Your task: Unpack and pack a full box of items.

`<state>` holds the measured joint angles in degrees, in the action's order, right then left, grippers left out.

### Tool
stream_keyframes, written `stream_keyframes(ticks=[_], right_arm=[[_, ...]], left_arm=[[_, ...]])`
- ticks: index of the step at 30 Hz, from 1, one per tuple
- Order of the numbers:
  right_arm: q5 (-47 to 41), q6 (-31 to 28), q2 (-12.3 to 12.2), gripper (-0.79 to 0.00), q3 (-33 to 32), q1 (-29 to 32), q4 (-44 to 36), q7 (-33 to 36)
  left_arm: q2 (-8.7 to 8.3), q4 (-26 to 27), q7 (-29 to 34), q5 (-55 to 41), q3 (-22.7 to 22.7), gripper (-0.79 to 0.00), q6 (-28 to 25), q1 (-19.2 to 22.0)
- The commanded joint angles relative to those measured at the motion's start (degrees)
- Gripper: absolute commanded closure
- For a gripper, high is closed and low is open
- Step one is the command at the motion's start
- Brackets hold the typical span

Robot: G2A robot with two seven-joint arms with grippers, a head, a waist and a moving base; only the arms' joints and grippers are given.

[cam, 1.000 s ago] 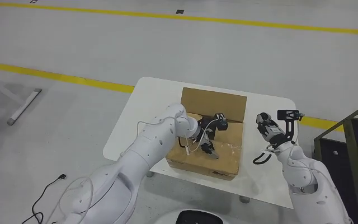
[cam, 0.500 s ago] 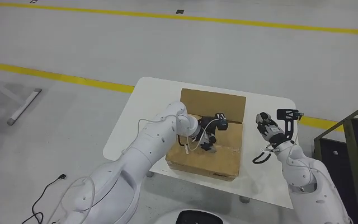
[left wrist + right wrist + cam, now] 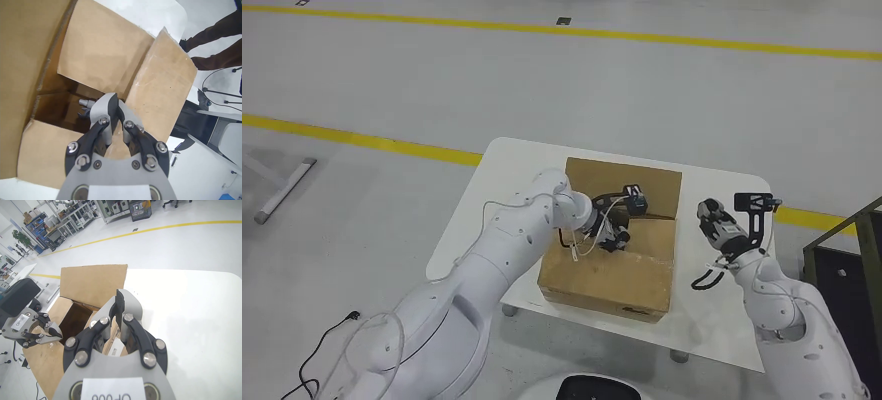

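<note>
A brown cardboard box point(image 3: 614, 288) stands on the white table point(image 3: 504, 195), its far flap point(image 3: 91, 282) upright. The near flap point(image 3: 160, 85), with clear tape on it, lies over most of the top and leaves a dark opening point(image 3: 75, 317). My left gripper point(image 3: 117, 106) is shut, with its tips at the near flap's inner edge over the opening point(image 3: 615, 238) point(image 3: 56, 336). Inside the box I see a small grey cylinder point(image 3: 84, 102) and a dark part point(image 3: 83, 114). My right gripper point(image 3: 118, 303) is shut and empty, held above the table just right of the box point(image 3: 710, 216).
Bare white tabletop point(image 3: 189, 313) lies to the right of the box and on its left point(image 3: 482, 240). A folded side flap point(image 3: 47, 151) lies at one end of the opening. Beyond the table is open floor with yellow lines point(image 3: 362, 138).
My left gripper has moved, still shut, from the middle of the near flap towards the far side, to the edge of the opening. The right gripper has kept still.
</note>
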<state>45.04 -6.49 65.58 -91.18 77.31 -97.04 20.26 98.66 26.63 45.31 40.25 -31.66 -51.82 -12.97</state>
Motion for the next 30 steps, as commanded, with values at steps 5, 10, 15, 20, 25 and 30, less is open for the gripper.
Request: stream_keyframes(ticks=[5,10,15,20,25,30], right_arm=[[-3.35,-0.06,0.13,0.000,-0.23,-0.55,0.73,0.07],[-9.79,-4.05,-0.10,0.000,-2.45,-0.27,1.44,2.73],[-18.71,-14.18,-0.80,0.000,-4.76,-0.18,2.62,10.94],[-21.58,-22.36,-1.81,0.000,-5.58,-1.20,3.63,20.45],[-21.58,-22.36,-1.81,0.000,-5.58,-1.20,3.63,20.45],[-21.58,-22.36,-1.81,0.000,-5.58,-1.20,3.63,20.45]], left_arm=[[-0.67,0.52,-1.12,0.44,-0.85,0.000,-0.35,0.81],[-1.55,1.25,-2.25,0.22,-2.24,-0.557,1.08,1.39],[-3.43,2.38,-6.72,2.27,-4.70,-0.785,7.16,1.42],[-6.33,7.22,-10.72,8.27,-7.36,-0.785,16.99,0.01],[-9.99,19.05,-9.16,12.19,-12.33,-0.785,27.46,-5.33],[-14.14,36.26,-4.01,17.44,-19.61,-0.785,36.13,-14.81]])
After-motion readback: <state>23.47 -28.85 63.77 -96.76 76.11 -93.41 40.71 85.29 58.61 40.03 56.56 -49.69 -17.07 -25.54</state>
